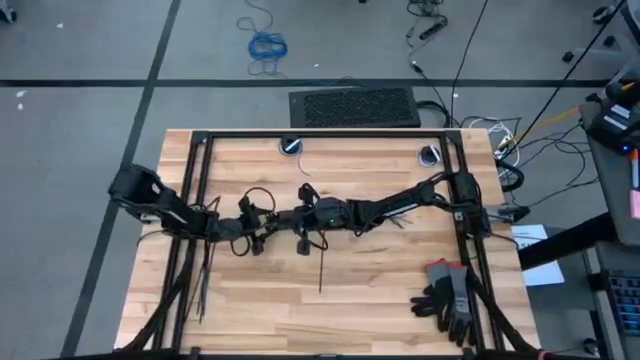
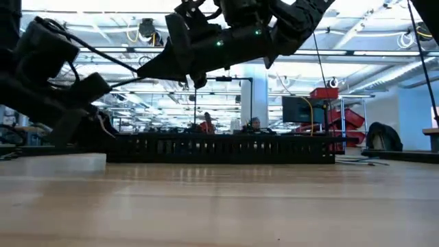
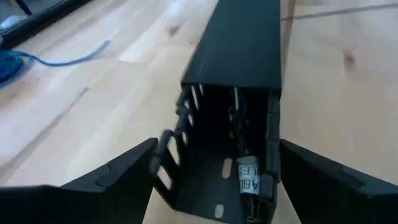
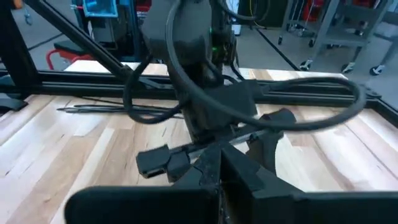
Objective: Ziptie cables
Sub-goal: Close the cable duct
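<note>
L gripper [image 3: 217,148], over table centre: fingers [image 3: 118,177] apart, either side of a black slotted plastic channel [image 3: 239,56] w/ a white label; not clamped on it. R gripper [image 1: 300,220] is nose-to-nose w/ it; its state can't be told. One very thin dark plastic ziptie [image 1: 321,265] lies alone on the light wood table [image 1: 380,290], just in front of both grippers. More thin dark strips [image 1: 204,285] lie by the L arm. Thin blue wire [image 3: 65,60] lies on the wood near the channel; rest of bundle can't be made out. Grey-black gloves [image 1: 448,295] at the R front corner.
</note>
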You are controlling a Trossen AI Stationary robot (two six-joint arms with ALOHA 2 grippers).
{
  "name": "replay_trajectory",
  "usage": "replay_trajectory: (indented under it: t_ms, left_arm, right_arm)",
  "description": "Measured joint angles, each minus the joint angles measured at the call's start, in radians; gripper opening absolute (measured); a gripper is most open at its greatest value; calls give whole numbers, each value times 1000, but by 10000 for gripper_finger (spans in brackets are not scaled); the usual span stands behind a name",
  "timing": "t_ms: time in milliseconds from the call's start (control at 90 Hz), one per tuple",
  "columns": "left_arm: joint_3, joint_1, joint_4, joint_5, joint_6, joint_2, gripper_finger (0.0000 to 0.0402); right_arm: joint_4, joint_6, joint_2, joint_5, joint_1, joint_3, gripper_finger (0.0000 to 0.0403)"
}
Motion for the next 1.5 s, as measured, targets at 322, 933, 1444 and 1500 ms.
replay_trajectory:
  t_ms: [322,933,1444,1500]
  left_arm:
    - [22,25,165,10,26,157,300]
    - [53,47,244,13,26,253,298]
    - [82,47,265,38,36,258,298]
    - [94,49,254,42,33,258,298]
  right_arm:
    - [-165,85,0,3,-31,-1,0]
    - [-265,44,17,-78,-140,0,0]
    - [-212,85,93,-161,-159,4,0]
    - [-212,85,94,-160,-159,4,0]
